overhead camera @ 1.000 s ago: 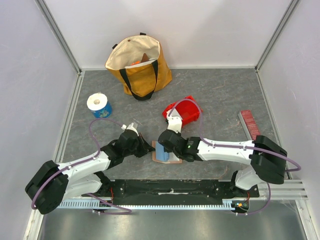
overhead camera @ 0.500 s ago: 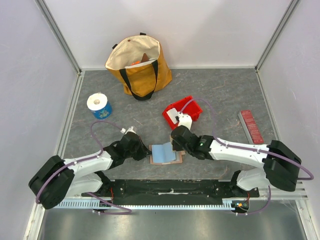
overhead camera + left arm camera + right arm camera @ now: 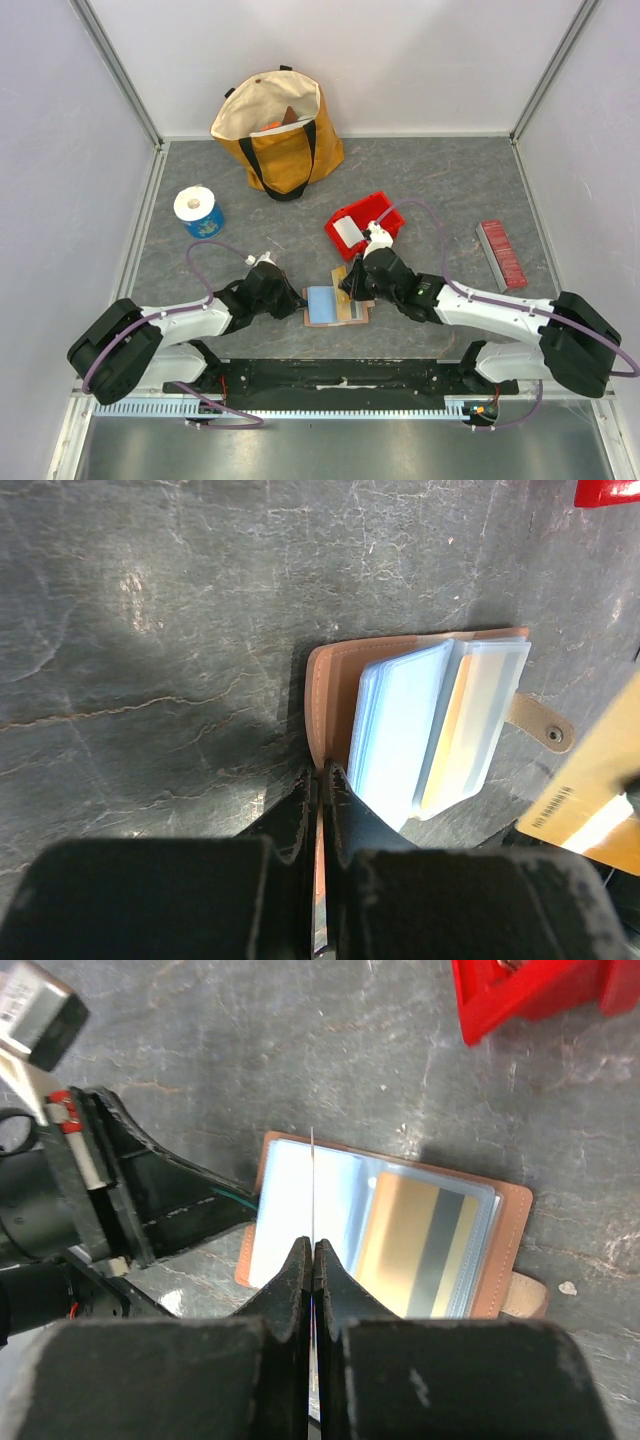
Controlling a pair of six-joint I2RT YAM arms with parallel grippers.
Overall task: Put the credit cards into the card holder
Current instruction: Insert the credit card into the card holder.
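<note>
The tan card holder [image 3: 325,318] lies open on the grey table, its clear sleeves showing light blue. My left gripper [image 3: 299,300] is shut on its left leather edge [image 3: 335,695], with the jaws pinching the flap [image 3: 322,776]. A gold credit card with a dark stripe [image 3: 420,1245] sits in a sleeve on the holder's right half [image 3: 510,1230]. My right gripper [image 3: 352,284] hovers over the holder's upper right, shut on a yellowish credit card [image 3: 343,279]. That card shows edge-on [image 3: 313,1185] in the right wrist view, above the blue sleeve. A white card [image 3: 347,232] lies in the red bin.
The red bin [image 3: 385,215] stands just behind the holder. A yellow tote bag [image 3: 280,130] sits at the back. A blue-and-white roll [image 3: 199,211] is at the left. A dark-red ribbed bar [image 3: 500,255] lies at the right.
The right gripper has turned a little but is still over the holder's upper right. The left gripper keeps its hold on the holder's edge and has come down slightly.
</note>
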